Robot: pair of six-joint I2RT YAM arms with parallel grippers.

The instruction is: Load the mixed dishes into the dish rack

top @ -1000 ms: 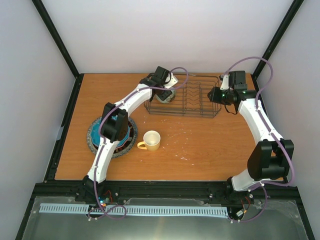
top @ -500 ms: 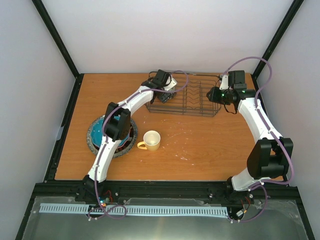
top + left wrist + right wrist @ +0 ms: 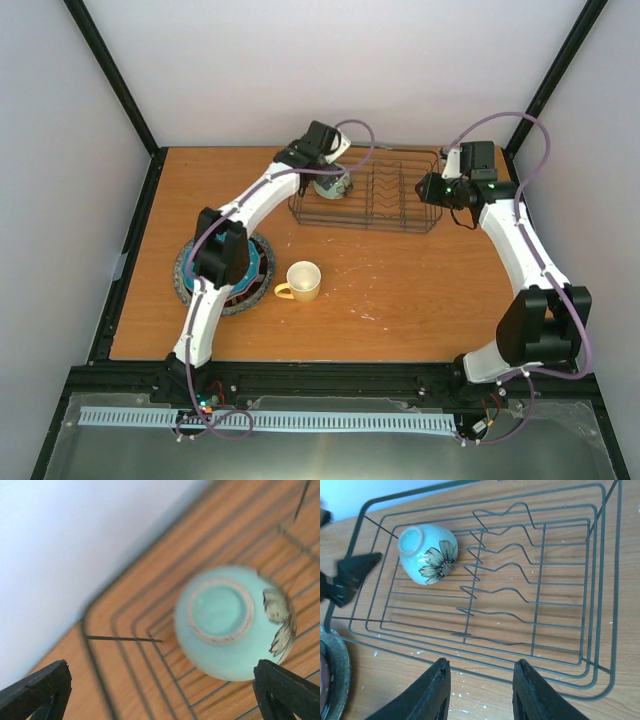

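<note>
Yellow, the mug [image 3: 303, 281] stands upright on the wooden table [image 3: 420, 300], nearest to the arm bases, with its handle to the left. Just beside it, but apart, is the stack of plates [image 3: 250, 290]. The grey speckled plate [image 3: 332, 677] is at the bottom and something teal is on it; the left arm crosses above the stack, so I cannot tell the rest. I judge that these pieces are not yet loaded.

Farther back is the black wire dish rack [image 3: 390, 200]. The pale green bowl [image 3: 230, 622] rests in its left end, foot ring up and somewhat tilted, beside the upright dividers and not among them. This probably keeps the dividers free for the plates.

The left gripper [image 3: 160, 672] hovers over the bowl. Its jaws are wide apart and nothing is between them. The right gripper [image 3: 480, 680] hangs over the near edge of the rack at its right end, only partly open and empty, perhaps to stay out of the way.

For the next plate, the left arm itself is above the stack, and the mug is close to the stack's right side.
</note>
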